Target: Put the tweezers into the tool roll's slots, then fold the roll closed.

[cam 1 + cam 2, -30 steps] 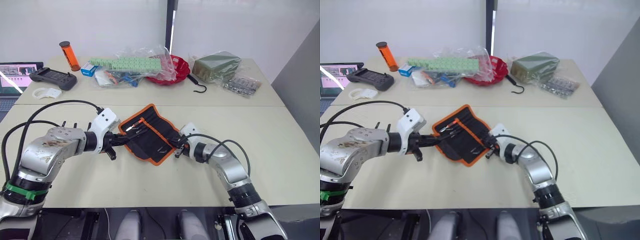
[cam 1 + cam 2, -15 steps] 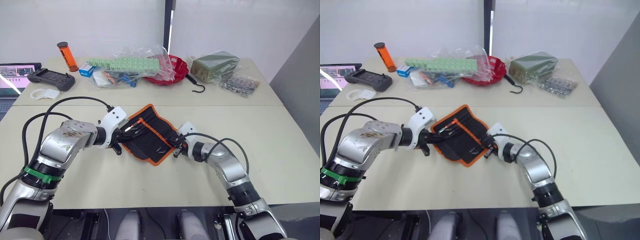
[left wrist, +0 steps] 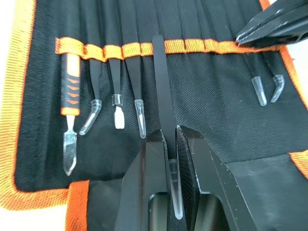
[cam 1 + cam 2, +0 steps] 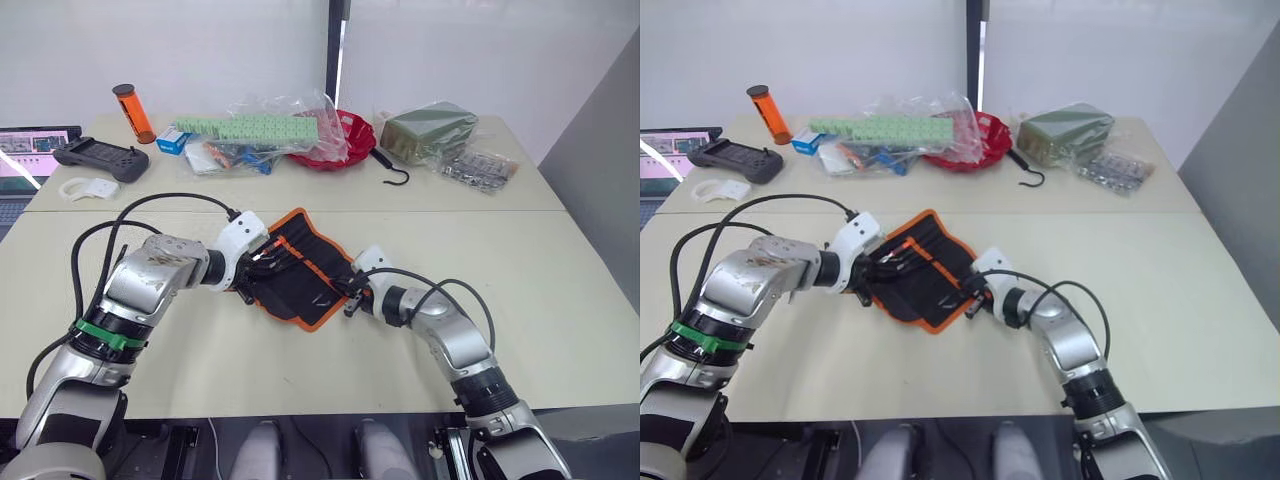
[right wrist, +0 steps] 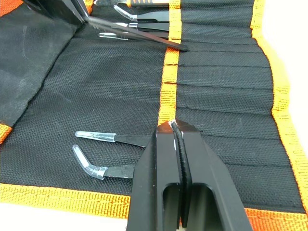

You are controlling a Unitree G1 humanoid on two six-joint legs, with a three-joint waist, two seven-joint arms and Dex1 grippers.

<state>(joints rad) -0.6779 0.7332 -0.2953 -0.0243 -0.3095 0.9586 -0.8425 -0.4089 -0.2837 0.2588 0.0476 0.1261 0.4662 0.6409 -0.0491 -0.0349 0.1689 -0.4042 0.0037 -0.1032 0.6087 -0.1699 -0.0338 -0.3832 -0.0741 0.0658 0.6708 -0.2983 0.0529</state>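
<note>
Midway across the tabletop (image 4: 560, 290) lies the open roll (image 4: 300, 268). Left gripper (image 3: 169, 144) clamps a tweezer (image 3: 162, 96), its top at the slots (image 3: 159, 47). Right gripper (image 5: 173, 132) seems clenched, empty, pressing the roll's orange band.

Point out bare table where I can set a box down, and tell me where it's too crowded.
Free: the near table in front of the tool roll, between both arms, and the right side beyond the right gripper, below the black hook. Crowded: the far edge, from the orange tube past the red bowl to the green bag.
</note>
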